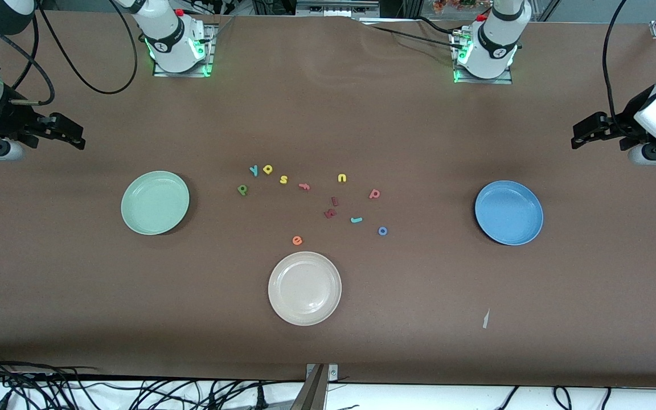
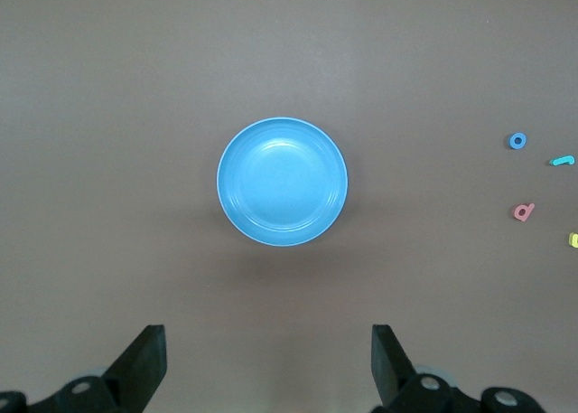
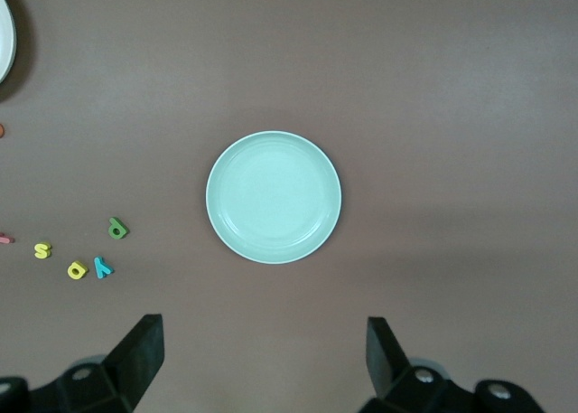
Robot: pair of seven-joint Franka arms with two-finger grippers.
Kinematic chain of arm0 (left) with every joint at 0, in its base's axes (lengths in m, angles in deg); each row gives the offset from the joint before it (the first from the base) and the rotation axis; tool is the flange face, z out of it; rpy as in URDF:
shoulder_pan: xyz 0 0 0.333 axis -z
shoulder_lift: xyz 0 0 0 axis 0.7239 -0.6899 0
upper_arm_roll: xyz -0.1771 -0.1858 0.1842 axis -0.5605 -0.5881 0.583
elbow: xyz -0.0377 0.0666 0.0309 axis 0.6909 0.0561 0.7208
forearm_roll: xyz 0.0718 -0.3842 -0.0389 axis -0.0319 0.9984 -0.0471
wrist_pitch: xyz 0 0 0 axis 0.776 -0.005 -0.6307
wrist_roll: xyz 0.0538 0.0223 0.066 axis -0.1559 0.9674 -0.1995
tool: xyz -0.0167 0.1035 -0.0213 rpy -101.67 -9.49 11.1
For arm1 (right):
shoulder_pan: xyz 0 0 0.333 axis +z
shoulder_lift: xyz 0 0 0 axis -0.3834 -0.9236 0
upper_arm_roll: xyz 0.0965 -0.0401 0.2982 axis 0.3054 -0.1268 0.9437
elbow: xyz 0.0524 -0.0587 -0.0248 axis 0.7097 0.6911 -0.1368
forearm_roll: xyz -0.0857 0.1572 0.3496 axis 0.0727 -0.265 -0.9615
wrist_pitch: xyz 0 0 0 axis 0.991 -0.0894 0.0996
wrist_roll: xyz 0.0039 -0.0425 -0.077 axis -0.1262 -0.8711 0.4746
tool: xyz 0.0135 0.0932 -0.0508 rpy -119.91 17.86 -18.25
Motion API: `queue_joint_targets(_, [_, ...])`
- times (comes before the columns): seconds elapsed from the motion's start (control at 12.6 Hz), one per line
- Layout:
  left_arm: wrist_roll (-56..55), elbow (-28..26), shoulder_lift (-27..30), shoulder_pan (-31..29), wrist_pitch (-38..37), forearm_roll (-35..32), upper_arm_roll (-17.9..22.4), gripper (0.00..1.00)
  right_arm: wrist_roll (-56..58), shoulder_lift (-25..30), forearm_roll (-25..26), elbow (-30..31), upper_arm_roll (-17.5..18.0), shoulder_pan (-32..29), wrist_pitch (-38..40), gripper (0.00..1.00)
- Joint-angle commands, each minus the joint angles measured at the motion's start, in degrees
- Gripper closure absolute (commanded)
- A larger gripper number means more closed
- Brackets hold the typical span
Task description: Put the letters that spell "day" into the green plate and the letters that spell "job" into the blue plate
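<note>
- My left gripper [image 1: 581, 136] hangs wide and empty over the desk [image 1: 419, 319] at my left arm's end; my right gripper [image 1: 74, 135] hangs just as wide and empty at the right arm's end. Both arms wait.
- The white plate [image 1: 304, 288] is my landmark, nearest the front camera.
- Farther from the camera than it, toward my left arm's end, sits the blue plate [image 1: 508, 212]; toward my right arm's end, the green plate [image 1: 155, 202]. Both hold nothing.
- Just beside the white plate's rim lies the orange e [image 1: 297, 240].
- Farther off: blue o [image 1: 382, 230], teal j [image 1: 356, 220], pinkish b [image 1: 374, 194], two dark red letters [image 1: 331, 208].
- Farthest: green d [image 1: 242, 189], light blue y [image 1: 254, 170], yellow a [image 1: 267, 168], yellow s [image 1: 283, 180], yellow u [image 1: 342, 178].
- Nothing lies between either gripper and its plate.
- My left wrist view alone shows o, j, b together; my right wrist view shows d, y, a.
</note>
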Motion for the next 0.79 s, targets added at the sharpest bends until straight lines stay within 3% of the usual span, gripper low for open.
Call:
queue_joint_targets(0.0, [1.38, -0.15, 0.29, -0.18, 0.37, 1.22, -0.01, 0.0, 0.12, -0.54, 0.36, -1.29, 0.22, -0.21, 0.44, 0.01])
queue_joint_targets(0.55, [1.29, -0.15, 0.2, -0.01, 0.37, 1.22, -0.01, 0.0, -0.23, -0.54, 0.1, -1.47, 0.75, 0.32, 0.44, 0.01])
queue_joint_targets(0.71, [1.29, -0.06, 0.2, -0.01, 0.37, 1.14, -0.01, 0.0, -0.23, -0.63, -0.17, -1.38, 0.75, 0.5, 3.58, 0.01])
